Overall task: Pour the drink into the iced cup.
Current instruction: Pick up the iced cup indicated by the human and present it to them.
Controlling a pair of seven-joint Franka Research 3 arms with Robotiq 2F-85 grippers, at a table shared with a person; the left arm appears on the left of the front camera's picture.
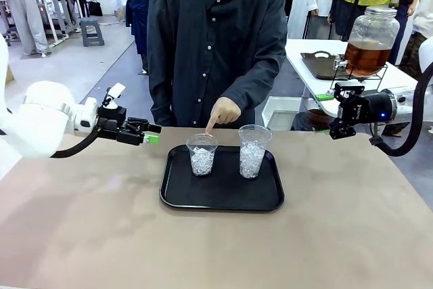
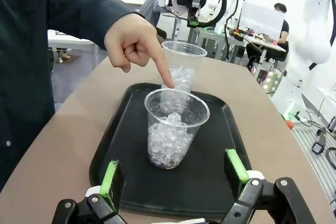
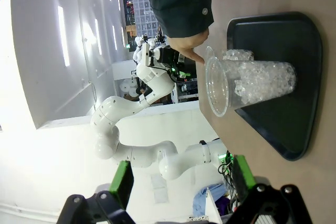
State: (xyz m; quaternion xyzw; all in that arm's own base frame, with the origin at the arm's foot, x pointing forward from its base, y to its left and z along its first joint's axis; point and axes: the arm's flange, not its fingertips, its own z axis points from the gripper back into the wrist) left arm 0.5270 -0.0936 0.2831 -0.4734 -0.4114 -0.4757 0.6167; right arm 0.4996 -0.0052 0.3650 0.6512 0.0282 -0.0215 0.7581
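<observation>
Two white arms flank the brown table [image 1: 88, 235], one at each side, and a person in a dark shirt stands at the far edge. A black tray [image 1: 223, 199] lies flat at the table's middle, between the arms.

Beyond the table, on a white counter behind the right arm, a glass dispenser jar [image 1: 372, 28] stands upright on a wire stand. The drink [image 1: 365, 59] fills its lower part as an amber, see-through liquid. It is well apart from the tray and lies on the right arm's side.

The left gripper [image 1: 150, 133] hovers level, just off the tray's left edge, with its jaws spread wide and nothing between them. The right gripper [image 1: 336, 111] hangs farther out past the tray's right edge, jaws equally wide and empty.

Two clear cups stand upright on the tray, mouths up, both part-filled with ice. The left cup [image 1: 201, 156] sits dead ahead of the left gripper — centred between its green pads in the left wrist view, but not yet between them. The right cup [image 1: 254, 151] stands just beside it, toward the right arm.

The person's hand [image 1: 224, 112] points its index finger down at the left cup's far rim; contact cannot be confirmed. Judgement: this marks the target cup — nearer the left arm, while the drink is nearer the right.
</observation>
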